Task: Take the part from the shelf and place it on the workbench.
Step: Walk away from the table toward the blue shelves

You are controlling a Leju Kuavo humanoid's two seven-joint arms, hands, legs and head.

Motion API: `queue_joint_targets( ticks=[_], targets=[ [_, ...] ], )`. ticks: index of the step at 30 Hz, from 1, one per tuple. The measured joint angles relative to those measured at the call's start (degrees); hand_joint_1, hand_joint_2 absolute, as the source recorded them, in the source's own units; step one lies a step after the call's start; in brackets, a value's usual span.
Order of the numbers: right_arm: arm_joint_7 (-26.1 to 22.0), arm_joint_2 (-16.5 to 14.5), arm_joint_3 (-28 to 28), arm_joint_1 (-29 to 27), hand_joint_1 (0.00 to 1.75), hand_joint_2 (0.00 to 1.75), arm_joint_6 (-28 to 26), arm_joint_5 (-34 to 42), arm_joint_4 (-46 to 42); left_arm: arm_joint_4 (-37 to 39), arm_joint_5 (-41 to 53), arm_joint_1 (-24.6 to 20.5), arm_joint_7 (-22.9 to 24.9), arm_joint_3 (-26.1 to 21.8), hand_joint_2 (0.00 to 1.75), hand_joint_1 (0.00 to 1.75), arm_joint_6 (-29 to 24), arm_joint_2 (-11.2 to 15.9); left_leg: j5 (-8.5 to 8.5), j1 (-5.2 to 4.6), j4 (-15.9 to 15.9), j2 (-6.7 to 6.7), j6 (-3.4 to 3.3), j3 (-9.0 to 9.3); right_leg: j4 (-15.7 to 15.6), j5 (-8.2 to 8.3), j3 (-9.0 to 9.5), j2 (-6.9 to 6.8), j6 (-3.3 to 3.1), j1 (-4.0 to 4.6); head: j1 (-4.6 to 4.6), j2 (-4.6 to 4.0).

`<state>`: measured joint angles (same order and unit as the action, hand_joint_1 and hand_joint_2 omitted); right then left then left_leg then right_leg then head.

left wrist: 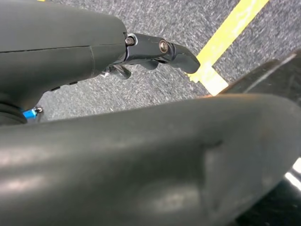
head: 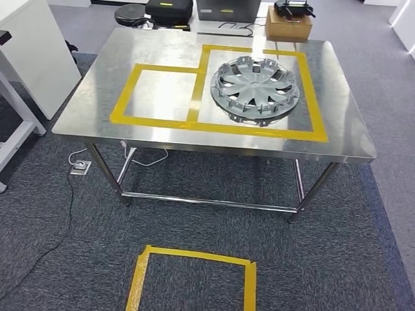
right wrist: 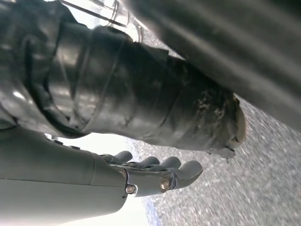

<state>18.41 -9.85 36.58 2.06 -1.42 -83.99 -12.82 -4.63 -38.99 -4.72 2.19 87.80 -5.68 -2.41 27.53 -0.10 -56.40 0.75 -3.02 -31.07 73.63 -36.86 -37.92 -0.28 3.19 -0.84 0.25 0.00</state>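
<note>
The part, a silver wheel cover [head: 254,89], lies flat on the steel workbench [head: 98,84], inside the right-hand rectangle of yellow tape. The smaller taped rectangle [head: 164,94] to its left holds nothing. My left hand [left wrist: 160,52] hangs low over grey carpet and a strip of yellow floor tape [left wrist: 227,33], with its fingers stretched out and nothing in them. My right hand [right wrist: 156,172] also hangs down, fingers straight and side by side, holding nothing.
A yellow taped square [head: 196,256] marks the carpet in front of the bench. A white table [head: 29,52] stands at the left, with a cable [head: 69,194] and a floor socket beside it. Behind the bench are a cardboard box [head: 288,26], black cases and a stool [head: 130,13].
</note>
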Motion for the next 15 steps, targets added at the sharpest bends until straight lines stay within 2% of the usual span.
queue_joint_targets(
  ticks=[1,2,3,4,5,6,7,9,10,11,13,14,15],
  targets=[
    [0.02,0.05,-0.15,-0.01,0.0,0.0,0.0,-0.01,0.04,-0.03,0.0,-0.02,-0.01,0.07,0.0,0.0,0.0,-0.01,-0.68,-0.17,-0.08,0.03,-0.03,-0.89,0.7,1.06,1.0,0.02,-0.15,0.06,0.01,0.0],
    [0.04,0.1,-0.27,-0.04,0.0,0.0,0.0,-0.03,0.07,-0.07,0.0,-0.06,-0.01,0.11,0.0,0.0,0.0,-0.02,-1.33,-0.34,-0.16,0.03,-0.02,-1.71,-0.61,2.87,2.93,0.03,-0.42,0.15,0.02,0.0],
    [0.09,0.16,-0.37,-0.1,0.0,0.0,0.01,-0.05,0.08,-0.1,0.0,-0.13,-0.02,0.14,0.0,0.0,0.0,-0.05,-1.96,-0.47,-0.23,0.0,0.04,-2.35,-3.9,4.51,5.85,0.05,-0.83,0.3,0.02,0.0],
    [0.1,0.23,-0.43,-0.14,0.0,0.44,0.02,-0.09,0.08,-0.15,0.0,-0.21,-0.03,0.15,0.0,0.0,0.0,-0.12,-2.5,-0.66,-0.33,-0.07,0.18,-2.85,-8.54,5.23,9.44,0.06,-1.31,0.54,0.03,0.0],
    [0.1,0.28,-0.47,-0.12,0.0,0.87,0.01,-0.13,0.08,-0.18,0.0,-0.29,-0.03,0.15,0.0,0.0,0.0,-0.18,-3.02,-0.81,-0.43,-0.11,0.37,-3.19,-13.42,5.01,12.73,0.05,-1.75,0.69,0.05,0.0],
    [0.02,0.31,-0.56,-0.08,0.0,1.31,-0.01,-0.2,0.09,-0.22,0.05,-0.38,-0.01,0.16,0.0,0.0,0.0,-0.22,-3.58,-0.91,-0.5,-0.1,0.61,-3.43,-17.25,4.32,15.08,0.09,-2.09,0.87,0.08,0.0],
    [-0.39,0.32,-0.7,-0.08,0.0,1.75,-0.11,-0.41,0.11,-0.25,0.3,-0.44,0.15,0.16,0.0,0.0,0.04,-0.25,-4.12,-0.96,-0.49,-0.05,0.92,-3.66,-19.56,3.75,16.27,0.11,-2.33,1.04,0.12,0.0],
    [-2.24,0.34,-1.35,-0.31,0.0,1.75,-0.66,-1.19,0.21,-0.27,1.12,-0.6,0.98,0.14,0.0,0.0,0.44,-0.21,-4.82,-0.91,-0.45,-0.04,1.55,-4.11,-20.52,4.12,15.8,0.01,-2.73,0.96,0.2,0.0],
    [-3.69,0.37,-1.75,-0.5,0.0,1.75,-1.14,-1.35,0.27,-0.32,1.35,-0.71,1.59,0.09,0.0,0.0,0.84,-0.21,-3.84,-0.86,-0.92,-0.15,1.91,-4.4,-20.53,4.71,15.28,-0.17,-3.05,0.85,0.16,0.0],
    [-5.34,0.39,-2.07,-0.69,0.0,1.75,-1.65,-0.95,0.32,-0.39,1.23,-0.84,2.11,0.01,0.0,0.0,1.33,-0.21,-1.71,-0.83,-2.36,-0.29,2.26,-4.75,-20.58,5.37,14.68,-0.41,-3.38,0.71,0.07,0.0],
    [-8.53,0.42,-2.1,-0.96,0.0,1.75,-2.49,1.74,0.37,-0.56,0.37,-1.05,2.77,-0.25,0.0,0.0,2.12,-0.25,4.73,-0.72,-8.63,-0.48,2.87,-5.38,-20.41,6.55,13.24,-0.75,-3.83,0.69,-0.14,0.0],
    [-9.57,0.42,-1.73,-1.06,0.0,1.75,-2.81,3.66,0.38,-0.62,-0.14,-1.1,2.94,-0.38,0.0,0.0,2.36,-0.28,7.07,-0.67,-12.47,-0.5,3.07,-5.47,-20.17,7.08,12.4,-0.84,-3.89,0.73,-0.17,0.0],
    [-10.08,0.42,-1.11,-1.11,0.0,1.75,-3.08,5.78,0.4,-0.66,-0.85,-1.11,3.21,-0.54,0.0,0.0,2.56,-0.33,7.99,-0.64,-15.54,-0.51,3.21,-5.23,-19.77,7.56,11.54,-0.89,-3.85,0.76,-0.17,0.0]
  ],
)
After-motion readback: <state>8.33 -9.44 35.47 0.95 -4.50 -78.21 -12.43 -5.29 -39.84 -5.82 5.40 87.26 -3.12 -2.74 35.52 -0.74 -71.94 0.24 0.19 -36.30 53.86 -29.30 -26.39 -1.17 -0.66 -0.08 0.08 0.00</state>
